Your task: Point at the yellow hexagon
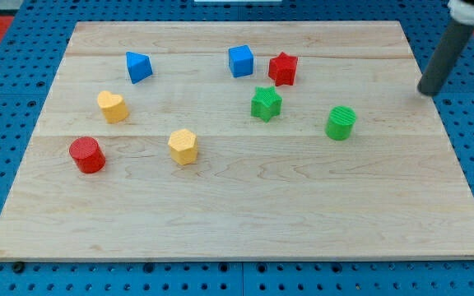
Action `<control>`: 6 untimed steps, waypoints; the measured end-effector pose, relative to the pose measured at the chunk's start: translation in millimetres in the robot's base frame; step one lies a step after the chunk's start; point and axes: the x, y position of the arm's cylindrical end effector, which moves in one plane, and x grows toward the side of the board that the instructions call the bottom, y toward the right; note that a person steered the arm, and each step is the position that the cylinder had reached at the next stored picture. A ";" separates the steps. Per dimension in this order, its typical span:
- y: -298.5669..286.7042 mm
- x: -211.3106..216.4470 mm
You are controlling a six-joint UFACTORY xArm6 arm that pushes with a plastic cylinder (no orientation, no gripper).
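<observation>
**Our tip sitting far from the yellow hexagon**

We are taking the wooden board (237, 205) as our landmark. Our rod is leaning in over its right edge near the view's top, my tip (429, 90) resting there with no claw on it, well apart from every block. The yellow hexagon (183, 146) is lying left of the board's centre. The red cylinder (86, 154) is sitting further left; the green cylinder (341, 122) is standing toward the right.

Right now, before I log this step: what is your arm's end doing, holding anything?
My tip: a bare rod, holding nothing, at the view's right edge, far from the yellow hexagon.
</observation>
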 end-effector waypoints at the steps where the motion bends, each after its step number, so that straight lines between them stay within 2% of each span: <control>1: -16.0 68.5; 2: -37.3 119.8; 3: -115.8 163.4; 4: -165.3 178.0; 5: -230.0 177.2; 6: -305.0 138.0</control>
